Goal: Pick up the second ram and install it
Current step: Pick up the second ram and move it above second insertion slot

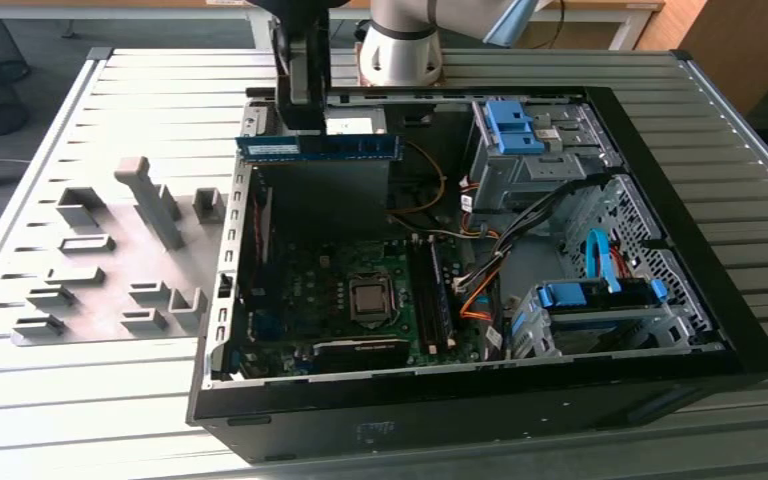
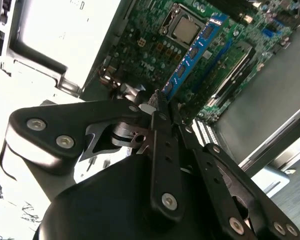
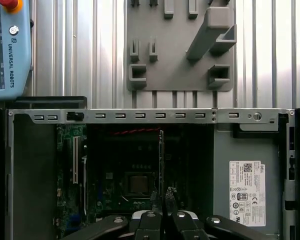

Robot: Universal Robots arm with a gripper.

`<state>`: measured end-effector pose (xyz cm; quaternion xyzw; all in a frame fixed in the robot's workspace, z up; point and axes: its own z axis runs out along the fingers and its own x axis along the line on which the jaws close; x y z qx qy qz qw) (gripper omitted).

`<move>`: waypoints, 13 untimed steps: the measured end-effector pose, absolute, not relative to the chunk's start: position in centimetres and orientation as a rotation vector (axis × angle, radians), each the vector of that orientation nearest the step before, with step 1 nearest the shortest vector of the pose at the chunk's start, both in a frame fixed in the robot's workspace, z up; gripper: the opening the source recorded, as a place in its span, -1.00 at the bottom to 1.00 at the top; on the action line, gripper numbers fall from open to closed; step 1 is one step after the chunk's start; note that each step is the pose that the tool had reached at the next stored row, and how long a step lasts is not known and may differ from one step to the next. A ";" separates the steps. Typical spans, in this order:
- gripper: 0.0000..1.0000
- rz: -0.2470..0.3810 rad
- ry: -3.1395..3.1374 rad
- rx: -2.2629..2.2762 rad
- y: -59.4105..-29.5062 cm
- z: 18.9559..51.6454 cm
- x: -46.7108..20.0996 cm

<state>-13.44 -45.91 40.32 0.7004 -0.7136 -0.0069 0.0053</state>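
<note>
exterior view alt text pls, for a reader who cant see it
A robot arm's gripper holds a blue ram level, jaws shut on it, above the far end of an open computer case whose motherboard is exposed. To the exterior view's left of the case, a grey holder plate lies on the slatted table.

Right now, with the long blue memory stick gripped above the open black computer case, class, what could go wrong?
1. The long blue memory stick hangs in the gripper above the green motherboard; a slip could drop it onto components.
2. Orange cables lie beside the black memory slots; they may snag the stick during lowering.
</note>
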 end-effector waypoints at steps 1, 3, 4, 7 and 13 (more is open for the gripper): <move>-0.72 -0.022 -2.235 2.193 -45.9 40.3 -13.2; -0.72 -0.022 -2.234 2.193 -45.9 40.3 -12.7; -0.72 -0.022 -2.235 2.193 -45.9 40.3 -12.4; -0.72 -0.022 -2.234 2.193 -45.9 40.3 -11.5; -0.72 -0.022 -2.232 2.196 -45.7 40.2 -9.8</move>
